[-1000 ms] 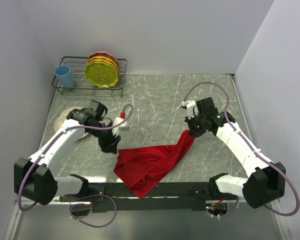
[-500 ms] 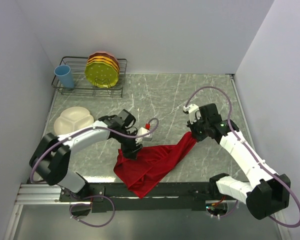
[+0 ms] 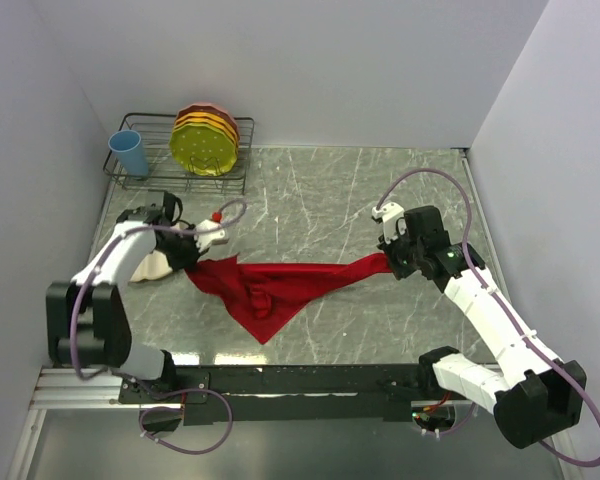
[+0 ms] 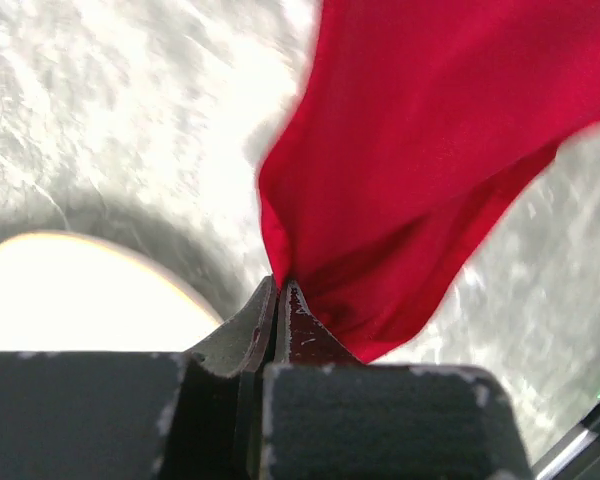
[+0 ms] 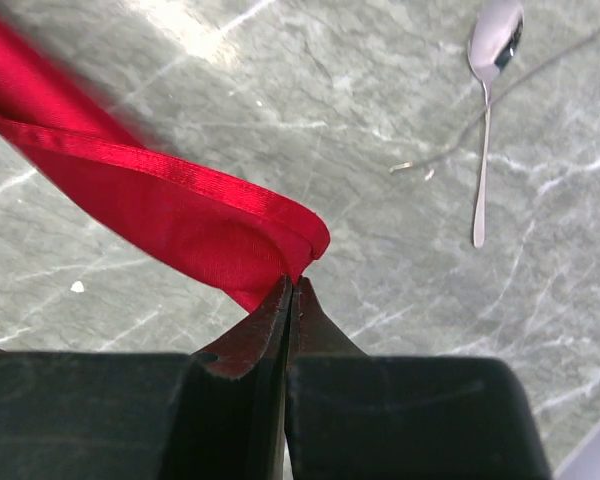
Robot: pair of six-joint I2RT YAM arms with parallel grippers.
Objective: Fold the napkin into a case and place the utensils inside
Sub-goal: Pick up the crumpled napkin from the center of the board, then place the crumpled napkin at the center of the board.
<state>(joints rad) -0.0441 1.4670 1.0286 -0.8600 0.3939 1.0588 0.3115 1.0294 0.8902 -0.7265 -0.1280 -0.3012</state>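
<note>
The red napkin (image 3: 280, 285) hangs stretched as a long band between my two grippers, its middle sagging to a point toward the table's front. My left gripper (image 3: 192, 265) is shut on the napkin's left corner (image 4: 420, 150), its jaws (image 4: 280, 285) pressed together on the cloth. My right gripper (image 3: 385, 262) is shut on the right corner, where the hemmed edge of the napkin (image 5: 160, 200) folds over at the fingertips (image 5: 292, 285). A silver spoon (image 5: 490, 100) lies on the marble beyond the right gripper. I see no fork in any view.
A cream divided plate (image 3: 158, 266) lies right under the left gripper, also seen as the plate (image 4: 70, 290) beside the jaws. At the back left, a wire rack (image 3: 160, 178) holds a blue cup (image 3: 130, 153) and yellow and orange plates (image 3: 206, 140). Walls close three sides.
The left gripper closed on the napkin's corner and swung left to the plate, pulling the bunched cloth out into a taut band. The right gripper kept its grip and barely shifted.
</note>
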